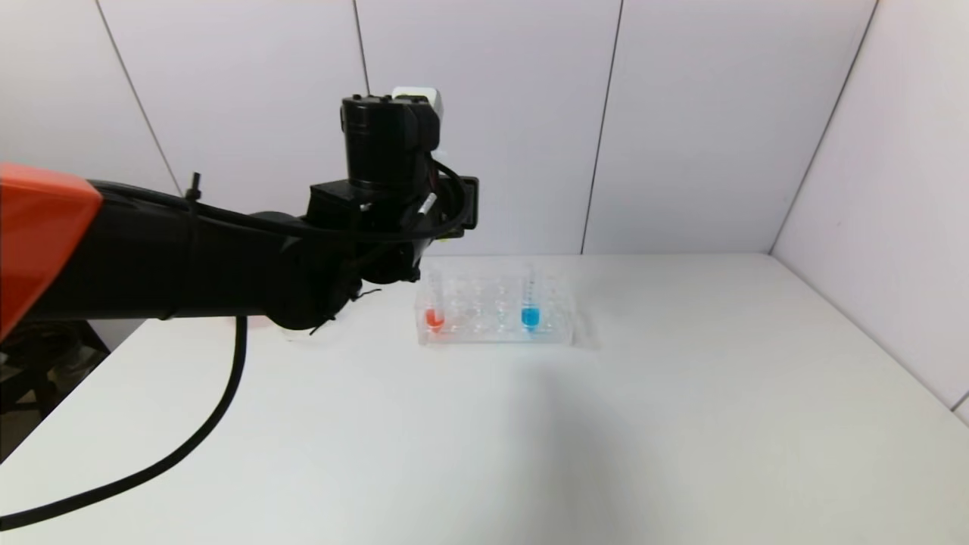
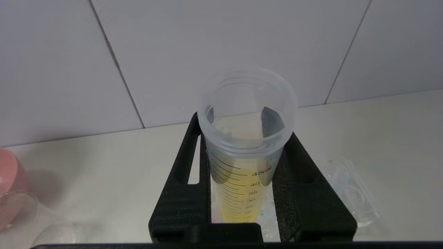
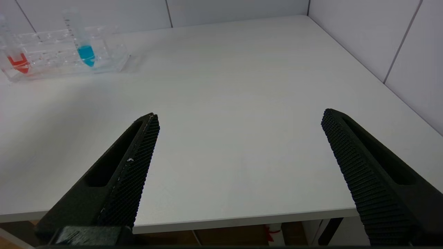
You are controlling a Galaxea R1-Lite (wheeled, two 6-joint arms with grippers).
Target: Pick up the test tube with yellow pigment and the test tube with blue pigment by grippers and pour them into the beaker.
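The test tube with yellow pigment [image 2: 238, 193] is clamped between the black fingers of my left gripper [image 2: 245, 138], which is shut on it. Its open mouth reaches past the fingertips, and the yellow liquid comes up near the top of the printed scale. In the head view my left arm's wrist [image 1: 390, 174] hangs above the table just left of the rack, hiding the fingers and the tube. The test tube with blue pigment [image 1: 530, 314] stands in the clear rack [image 1: 492, 329]. The beaker [image 2: 24, 214] shows at the edge of the left wrist view. My right gripper [image 3: 238, 117] is open and empty over the table's front edge.
A red-liquid tube [image 1: 434, 318] stands at the rack's left end. A pink bowl [image 2: 8, 180] sits beside the beaker. White wall panels close the table at the back and on the right. A black cable [image 1: 189, 446] trails over the table's left front.
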